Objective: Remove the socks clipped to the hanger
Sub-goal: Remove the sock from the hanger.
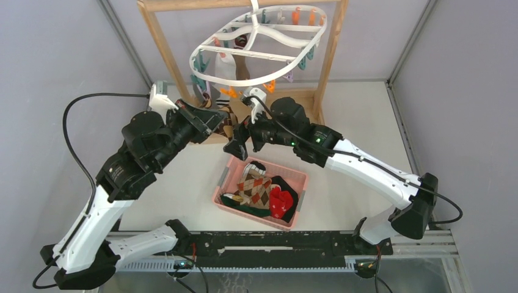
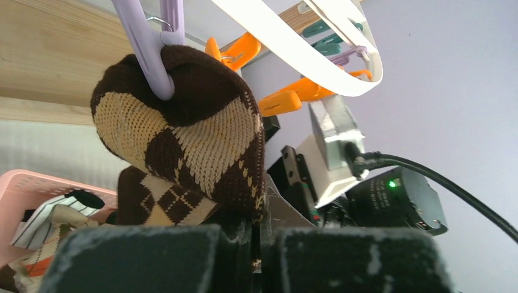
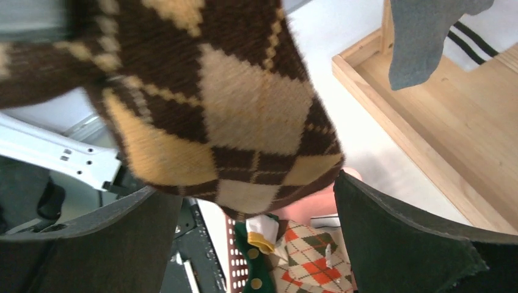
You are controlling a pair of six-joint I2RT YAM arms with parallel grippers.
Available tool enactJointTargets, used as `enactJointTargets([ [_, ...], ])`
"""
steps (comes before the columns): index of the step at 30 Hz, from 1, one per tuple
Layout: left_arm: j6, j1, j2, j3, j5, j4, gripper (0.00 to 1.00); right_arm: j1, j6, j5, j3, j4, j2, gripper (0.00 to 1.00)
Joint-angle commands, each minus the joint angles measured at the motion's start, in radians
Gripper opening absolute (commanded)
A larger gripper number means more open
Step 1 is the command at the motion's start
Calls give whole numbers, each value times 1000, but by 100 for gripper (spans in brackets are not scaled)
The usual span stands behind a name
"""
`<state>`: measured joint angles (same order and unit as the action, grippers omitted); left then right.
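Hanging from a purple plastic clip (image 2: pixel 149 55) on the white oval plastic hanger (image 2: pixel 293 49), far centre above the bench (image 1: pixel 366 122): one brown-and-cream argyle knit sock (image 2: pixel 183 134). Left gripper (image 2: pixel 256 250) is closed on the sock's middle. Right gripper (image 3: pixel 247 189) is wide open, its fingers either side of the sock's bottom end.

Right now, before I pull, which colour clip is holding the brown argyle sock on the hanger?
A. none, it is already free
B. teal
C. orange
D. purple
D: in the left wrist view the brown argyle sock hangs from a purple clip that is pinched on its top edge.
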<state>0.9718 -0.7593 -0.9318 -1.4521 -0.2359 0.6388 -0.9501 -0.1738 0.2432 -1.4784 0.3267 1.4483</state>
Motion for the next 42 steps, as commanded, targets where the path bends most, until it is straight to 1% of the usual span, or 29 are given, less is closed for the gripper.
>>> enactJointTargets([
  [1,34,-19,2,11,14,-37,0,-7,54,-86,-58,-5,21,98],
  [4,35,-28,4,20,6,-36,0,0,55,-54,-58,-17,19,82],
  [6,37,-29,14,37,-4,-36,0,4,49,-29,-57,-19,16,66],
  [7,37,-29,20,46,-11,-34,0,7,46,-18,-56,-15,14,55],
  [8,36,-28,26,56,-17,-32,0,11,41,-5,-55,-9,10,39],
  [10,29,-28,32,68,-30,-24,0,19,27,12,-45,4,2,12],
  [11,23,-28,33,70,-37,-16,0,22,22,13,-36,10,-5,2],
  [12,15,-29,32,70,-41,-6,0,26,18,16,-26,12,-14,0],
  [18,-18,-28,14,75,-68,23,2,48,7,47,27,19,-60,0],
  [23,17,-22,32,140,-45,-36,3,63,-3,71,59,24,-86,0],
  [26,29,-22,32,156,-33,-41,2,73,-4,107,72,22,-94,0],
  [27,32,-22,35,160,-34,-42,2,80,-7,119,75,22,-92,3],
  [28,34,-22,39,165,-33,-43,2,82,-10,133,82,15,-93,19],
  [30,35,-22,45,169,-34,-41,2,84,-12,148,104,-8,-100,70],
  [31,38,-21,46,170,-33,-39,2,86,-6,167,124,-29,-107,88],
  [32,41,-22,48,172,-31,-36,2,88,0,181,143,-49,-114,97],
  [34,52,-21,54,178,-19,-37,2,93,20,191,174,-86,-116,100],
  [42,146,-11,100,225,73,-57,2,109,86,248,182,-200,-49,100],
])
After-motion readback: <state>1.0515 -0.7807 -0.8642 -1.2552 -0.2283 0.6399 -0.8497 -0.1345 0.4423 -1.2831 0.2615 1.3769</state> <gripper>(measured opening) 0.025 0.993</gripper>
